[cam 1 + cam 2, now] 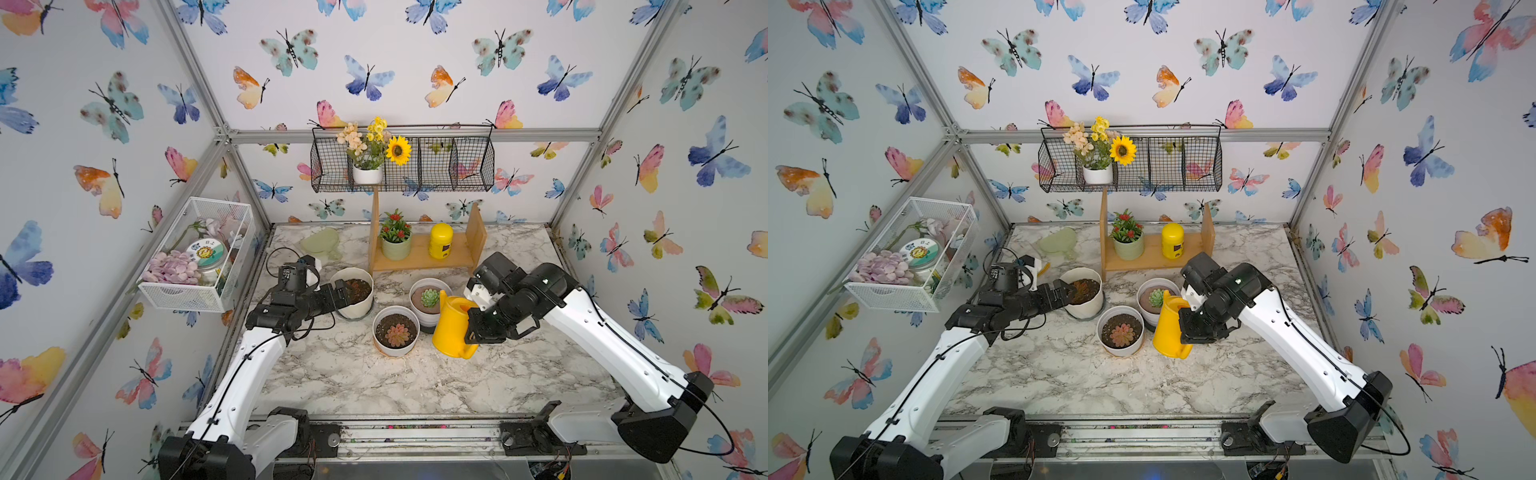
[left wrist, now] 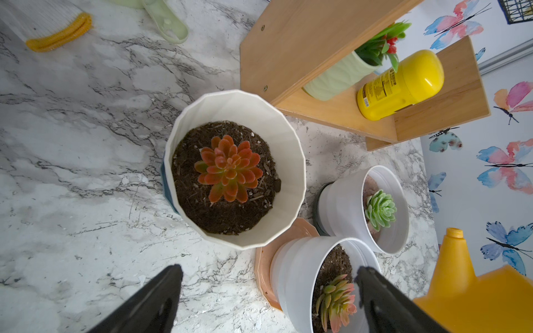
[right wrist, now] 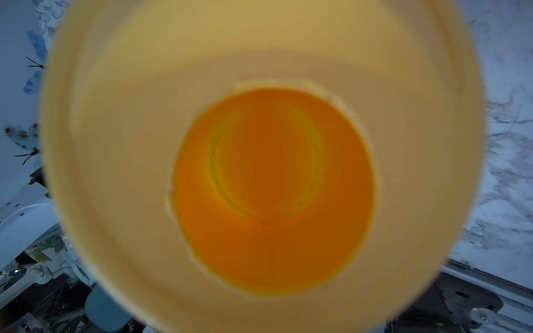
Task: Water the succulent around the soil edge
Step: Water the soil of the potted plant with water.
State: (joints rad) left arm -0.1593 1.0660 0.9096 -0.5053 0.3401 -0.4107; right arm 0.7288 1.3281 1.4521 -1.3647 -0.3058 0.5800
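Your left pincer (image 2: 268,268) stands open, its 2 black fingers spread with nothing between them. Just ahead of it sits the cream ribbed pot (image 2: 291,161), and in the pot's middle is the succulent (image 2: 229,173), a reddish rosette with green at the heart. The soil edge (image 2: 222,222) rings it, dark and crumbly; I cannot tell whether any of it is wet.

Between your 2 pincers stand the pink rosette (image 1: 397,334) and the pale green rosette (image 1: 430,298), each in a white pot.

Your right pincer (image 1: 473,330) is clamped on the back of the yellow watering can (image 1: 451,328), and its wrist camera looks straight into the can's mouth. The spout points up beside the pale green rosette, well apart from the succulent.

I judge that the can is in hand and pouring has not yet begun. You have to carry the spout across to the cream ribbed pot, tip it over the outer soil ring, and go round.
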